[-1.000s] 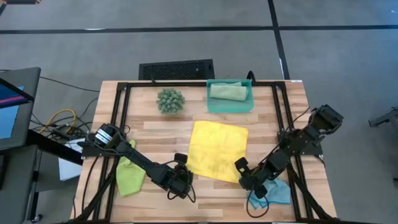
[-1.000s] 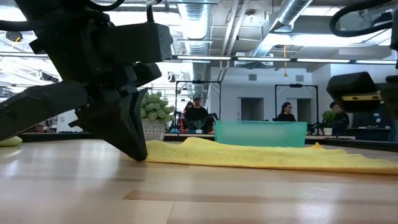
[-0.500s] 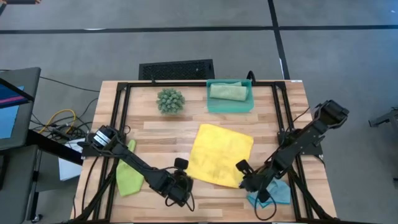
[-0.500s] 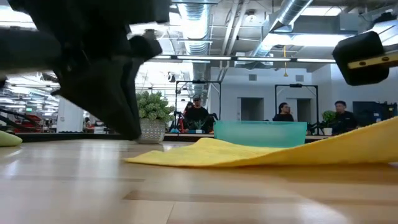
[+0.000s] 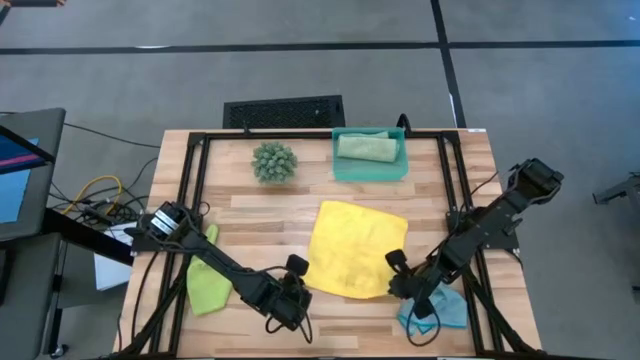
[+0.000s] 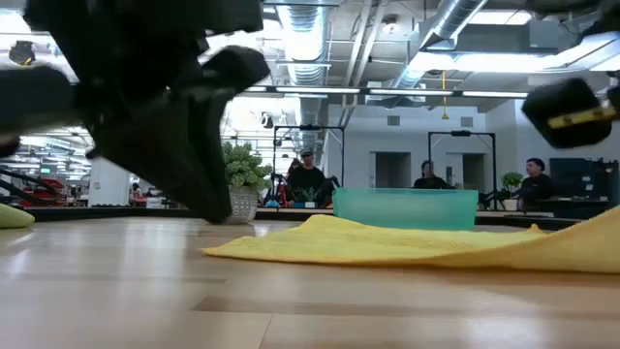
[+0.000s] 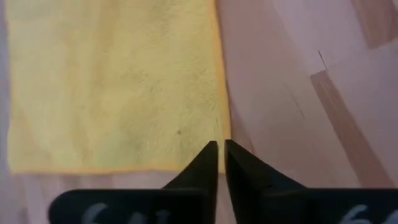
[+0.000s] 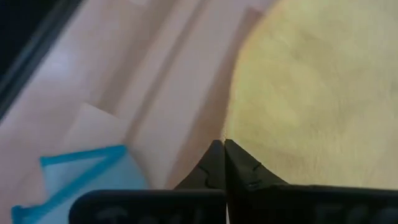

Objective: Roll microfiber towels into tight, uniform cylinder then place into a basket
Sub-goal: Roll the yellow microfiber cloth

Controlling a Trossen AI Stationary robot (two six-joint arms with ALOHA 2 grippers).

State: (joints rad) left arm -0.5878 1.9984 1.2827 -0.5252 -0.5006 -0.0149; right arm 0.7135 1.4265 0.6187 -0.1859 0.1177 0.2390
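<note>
The yellow towel (image 5: 355, 250) lies spread on the table's middle, flat except at its near right corner. My right gripper (image 5: 392, 291) is shut at that corner. My left gripper (image 5: 303, 287) hangs just above the towel's near left corner (image 7: 211, 163), which rests on the wood. Its fingers (image 7: 221, 149) stand a narrow slit apart and hold nothing. The teal basket (image 5: 345, 170) at the far edge holds a rolled sage green towel (image 5: 365, 147). A lime green towel (image 5: 207, 282) lies under my left arm and a light blue one (image 5: 440, 312) under my right arm. My right gripper pinches the yellow towel at its near right corner (image 8: 239, 134) between its two shut fingers, slanting down from the table's right side. That end of the towel (image 6: 601, 240) is raised a little off the wood. The rest of the towel lies slack on the table.
A spiky green plant ball (image 5: 274, 161) stands at the far left of the basket. A black slotted grille (image 5: 284, 111) lies beyond the table's far edge. Black frame rails (image 5: 195, 180) run along both sides. People sit in the room behind (image 6: 306, 174).
My right gripper has risen with the towel's near right corner, lifting that end off the wood, and it has since sunk a little. The towel has turned slightly, its far right corner swinging toward the right edge. My left gripper has risen off the table, and the near left corner has stayed down.
</note>
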